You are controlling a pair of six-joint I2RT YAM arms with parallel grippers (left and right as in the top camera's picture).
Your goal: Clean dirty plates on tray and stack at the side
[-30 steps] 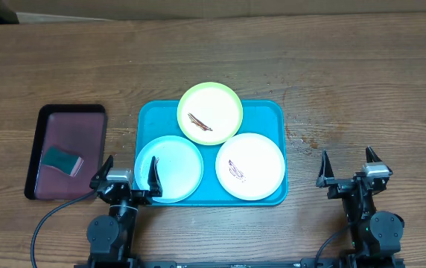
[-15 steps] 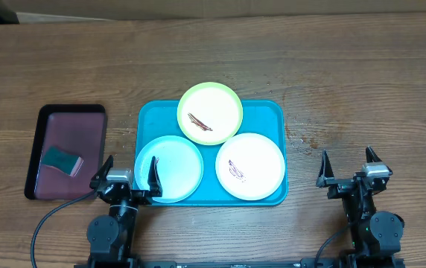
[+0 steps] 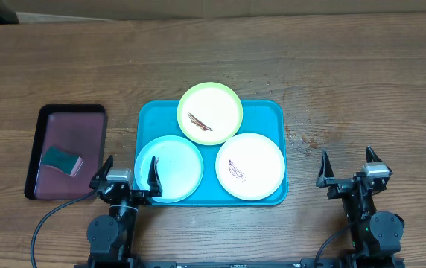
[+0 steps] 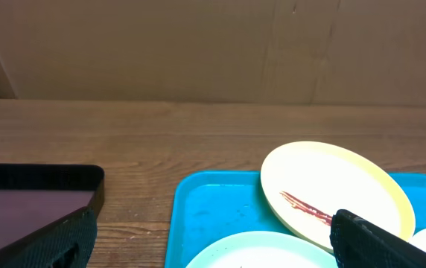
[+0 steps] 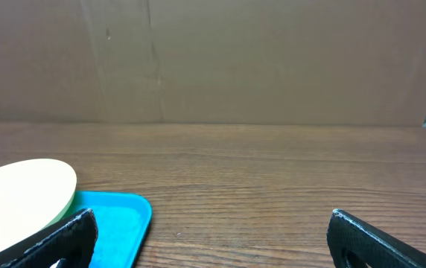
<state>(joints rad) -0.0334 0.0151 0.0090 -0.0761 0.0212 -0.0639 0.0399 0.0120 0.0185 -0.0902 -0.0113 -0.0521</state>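
Observation:
The turquoise tray point(image 3: 266, 112) lies mid-table and carries three plates: a lime green plate point(image 3: 210, 112) with a reddish-brown smear at the back, a light blue plate point(image 3: 170, 168) front left, and a white plate point(image 3: 250, 165) with a smear front right. My left gripper point(image 3: 129, 173) stands open at the tray's near left corner, its right finger over the blue plate's edge. In the left wrist view the green plate point(image 4: 336, 190), the blue plate point(image 4: 258, 249) and the tray point(image 4: 213, 212) show between the fingers. My right gripper point(image 3: 349, 167) is open over bare wood, right of the tray point(image 5: 120, 216).
A dark maroon tray point(image 3: 68, 149) with a black rim lies left of the turquoise one and holds a green sponge point(image 3: 62, 161). It also shows in the left wrist view as the maroon tray point(image 4: 27, 197). A cardboard wall point(image 5: 272, 59) rises behind the wooden table point(image 3: 347, 67).

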